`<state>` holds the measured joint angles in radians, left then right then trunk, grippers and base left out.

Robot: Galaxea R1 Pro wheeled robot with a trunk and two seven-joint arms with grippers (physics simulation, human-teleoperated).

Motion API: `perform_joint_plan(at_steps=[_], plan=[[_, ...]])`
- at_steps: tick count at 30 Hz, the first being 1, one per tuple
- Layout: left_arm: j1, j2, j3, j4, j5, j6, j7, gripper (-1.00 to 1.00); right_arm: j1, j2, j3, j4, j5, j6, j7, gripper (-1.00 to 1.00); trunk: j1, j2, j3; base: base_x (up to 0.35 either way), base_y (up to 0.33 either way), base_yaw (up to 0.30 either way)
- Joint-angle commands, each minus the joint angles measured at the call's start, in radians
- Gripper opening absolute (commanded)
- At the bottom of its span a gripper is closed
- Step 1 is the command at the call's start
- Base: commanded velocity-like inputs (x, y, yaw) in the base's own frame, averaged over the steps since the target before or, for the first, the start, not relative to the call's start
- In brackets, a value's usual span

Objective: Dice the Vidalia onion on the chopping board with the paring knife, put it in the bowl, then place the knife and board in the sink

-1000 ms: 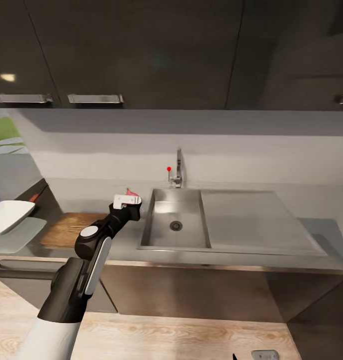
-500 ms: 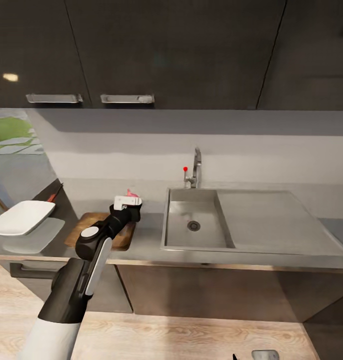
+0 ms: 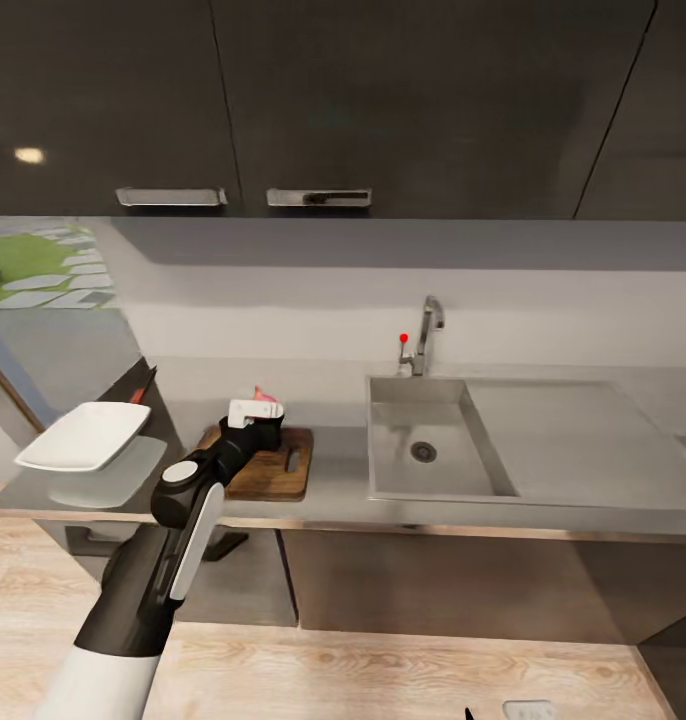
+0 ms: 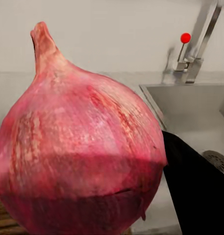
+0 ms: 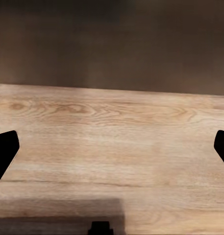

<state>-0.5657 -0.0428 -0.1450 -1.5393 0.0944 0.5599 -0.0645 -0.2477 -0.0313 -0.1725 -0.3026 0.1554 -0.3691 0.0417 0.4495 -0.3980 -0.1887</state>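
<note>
My left gripper (image 3: 255,408) is shut on the Vidalia onion (image 3: 266,396), a pinkish-red bulb held above the far left part of the brown chopping board (image 3: 275,478). In the left wrist view the onion (image 4: 77,147) looms close, with a black finger (image 4: 197,191) beside it. The steel sink (image 3: 423,450) with its drain and red-knobbed tap (image 3: 423,340) lies to the board's right on the grey countertop (image 3: 333,500). The white bowl (image 3: 83,435) stands at the counter's left end. Behind it lies the paring knife (image 3: 140,390) with its red handle. My right gripper (image 5: 112,147) is open over wooden floor.
Dark wall cabinets (image 3: 383,100) with bar handles hang above the counter. The drainboard (image 3: 583,440) stretches right of the basin. Dark base cabinets (image 3: 433,580) sit under the worktop, with pale wooden floor (image 3: 383,680) in front.
The whole picture has shifted right, so the camera has moved left. The chopping board now lies under the held onion. My left gripper keeps the onion.
</note>
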Motion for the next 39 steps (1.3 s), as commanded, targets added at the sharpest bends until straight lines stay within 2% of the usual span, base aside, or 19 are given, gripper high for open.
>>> perform_joint_plan(at_steps=[1,13,39], plan=[[-0.001,0.000,0.001,-0.001,0.008,0.006,0.000,-1.00,-0.001,0.001,-0.008,0.000,0.009,-0.004,0.004,1.00,0.001,-0.002,-0.002,0.000,0.308,0.000],[0.000,0.000,0.000,0.006,0.008,0.006,0.000,-1.00,-0.001,-0.005,-0.010,0.000,0.009,-0.004,0.004,1.00,0.001,-0.002,-0.002,0.038,0.288,0.000],[0.000,-0.003,-0.007,0.154,0.009,0.002,-0.006,-1.00,-0.001,-0.005,-0.010,0.000,0.009,-0.004,0.004,1.00,0.001,-0.002,-0.002,0.004,0.010,0.000]])
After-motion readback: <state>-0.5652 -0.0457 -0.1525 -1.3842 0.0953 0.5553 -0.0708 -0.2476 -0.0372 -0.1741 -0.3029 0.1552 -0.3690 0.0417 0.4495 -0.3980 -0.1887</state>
